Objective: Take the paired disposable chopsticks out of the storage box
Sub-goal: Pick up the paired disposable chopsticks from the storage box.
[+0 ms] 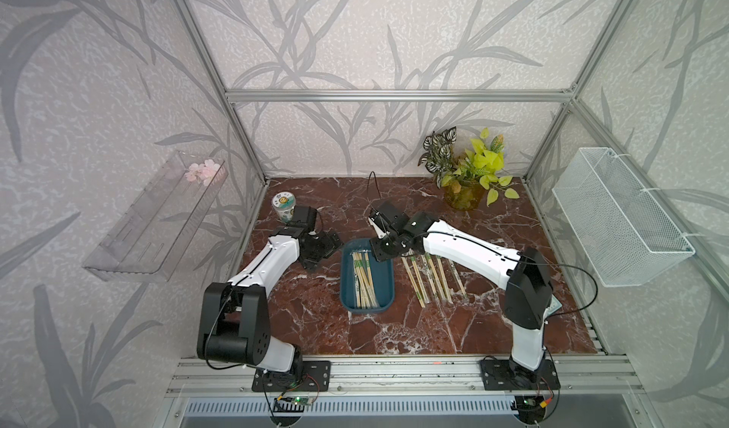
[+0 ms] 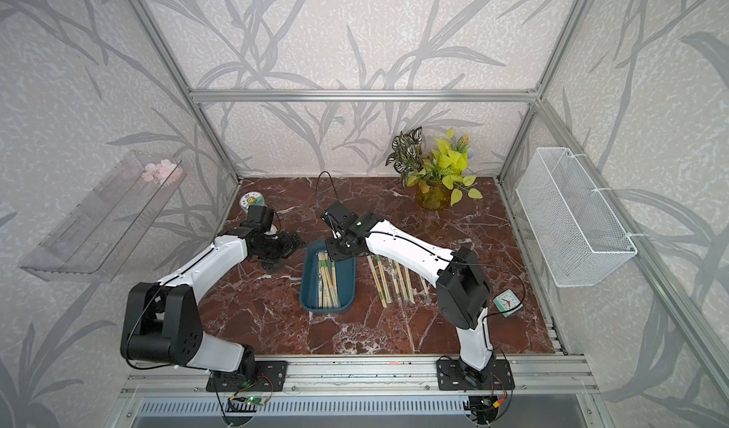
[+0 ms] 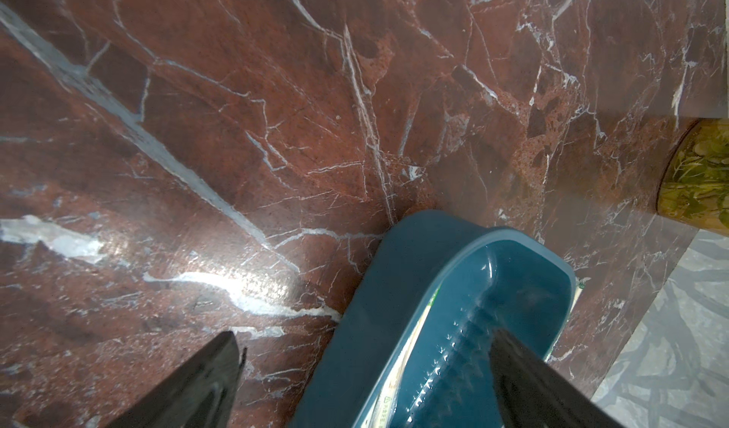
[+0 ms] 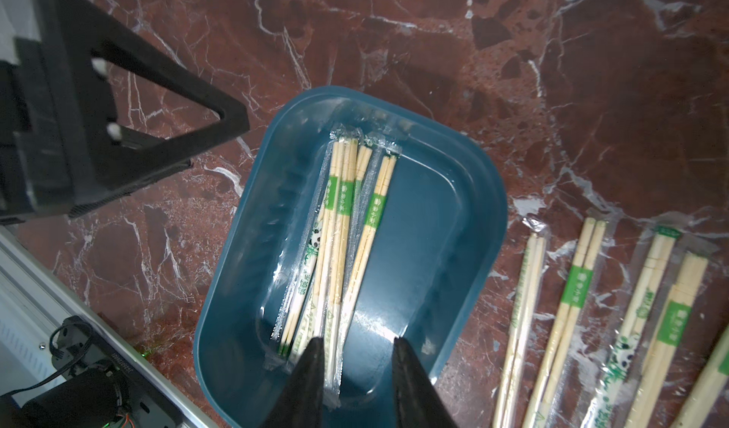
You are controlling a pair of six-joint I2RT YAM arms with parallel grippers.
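The storage box [image 1: 384,284] [image 2: 347,284] is a teal tray in the middle of the marble table. Several paired disposable chopsticks [image 1: 363,280] [image 2: 327,284] [image 4: 339,224] lie lengthwise in its left half. Several more wrapped pairs [image 1: 432,278] [image 2: 394,280] [image 4: 572,307] lie on the table right of the box. My right gripper [image 1: 378,254] [image 4: 359,363] hangs over the box's far end, open, with wrapper ends beside one finger. My left gripper [image 1: 333,246] [image 3: 367,333] stands wide open at the box's [image 3: 394,288] far left corner, both jaws outside the wall.
A cup with a printed lid [image 1: 284,205] stands behind the left arm. A potted plant [image 1: 465,169] [image 3: 698,181] is at the back right, and a small clock [image 2: 509,301] lies by the right arm. A wire basket [image 1: 619,217] and a clear shelf [image 1: 154,217] hang on the side walls.
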